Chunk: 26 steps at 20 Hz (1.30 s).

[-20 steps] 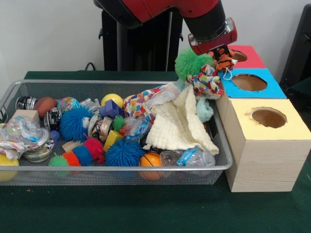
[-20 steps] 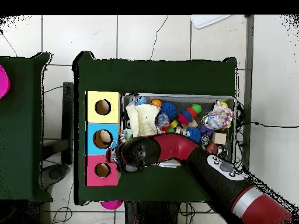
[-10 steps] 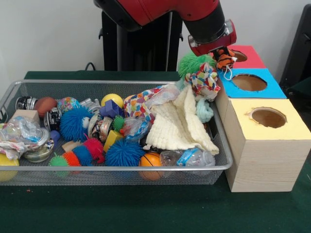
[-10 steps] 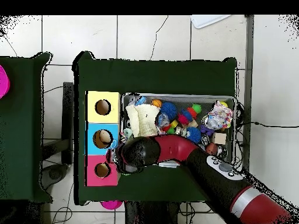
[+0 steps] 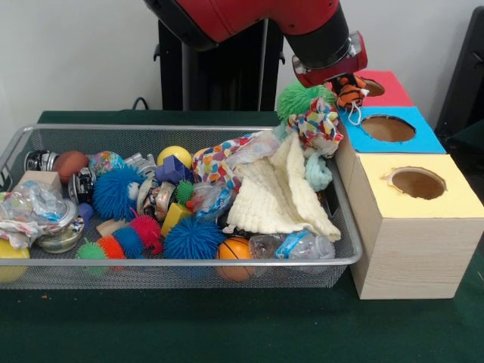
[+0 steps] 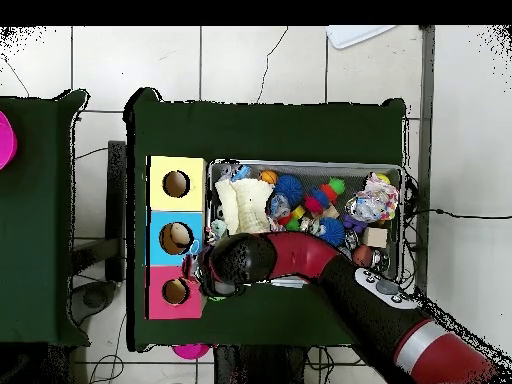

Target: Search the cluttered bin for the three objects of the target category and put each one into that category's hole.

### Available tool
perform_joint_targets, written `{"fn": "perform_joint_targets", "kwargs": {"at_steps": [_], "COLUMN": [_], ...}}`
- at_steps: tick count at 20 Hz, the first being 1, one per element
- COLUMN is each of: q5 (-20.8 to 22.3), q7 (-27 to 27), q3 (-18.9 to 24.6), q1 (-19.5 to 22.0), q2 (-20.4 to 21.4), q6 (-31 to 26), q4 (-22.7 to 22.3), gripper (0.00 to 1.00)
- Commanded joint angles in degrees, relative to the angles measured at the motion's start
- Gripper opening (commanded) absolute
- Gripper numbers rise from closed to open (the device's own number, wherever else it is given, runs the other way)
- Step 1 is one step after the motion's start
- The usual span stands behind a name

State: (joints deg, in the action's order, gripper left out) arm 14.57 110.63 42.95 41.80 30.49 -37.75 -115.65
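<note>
Red arm's tool grips an orange striped plush toy beside the red box, above the bin's right end

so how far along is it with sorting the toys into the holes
Mid-delivery. The gripper carries a small orange striped plush toy near the red box, not yet dropped in. In the overhead view something pale shows inside the blue box's hole, possibly an earlier item; I can't confirm it. The mesh bin remains full of clutter, so any other targets are yet to be found.
</note>
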Motion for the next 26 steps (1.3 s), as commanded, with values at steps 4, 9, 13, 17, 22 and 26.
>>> {"fn": "perform_joint_targets", "kwargs": {"at_steps": [4,9,13,17,22,26], "q5": [-1.72,-2.04,-4.22,-4.42,-4.36,-4.19], "q7": [5.59,4.90,4.23,4.19,3.94,4.04], "q3": [-5.12,-5.73,-6.27,-6.67,-6.73,-6.90], "q1": [-1.23,-1.75,-1.90,-1.76,-1.76,-1.91], "q2": [-2.95,-2.82,-2.56,-2.92,-2.85,-2.73], "q6": [0.21,0.20,-1.21,-0.60,-0.35,-0.03], "q4": [-3.78,-3.64,-3.34,-3.32,-3.16,-2.99], "gripper": [0.00,1.00,1.00,1.00,1.00,1.00]}}
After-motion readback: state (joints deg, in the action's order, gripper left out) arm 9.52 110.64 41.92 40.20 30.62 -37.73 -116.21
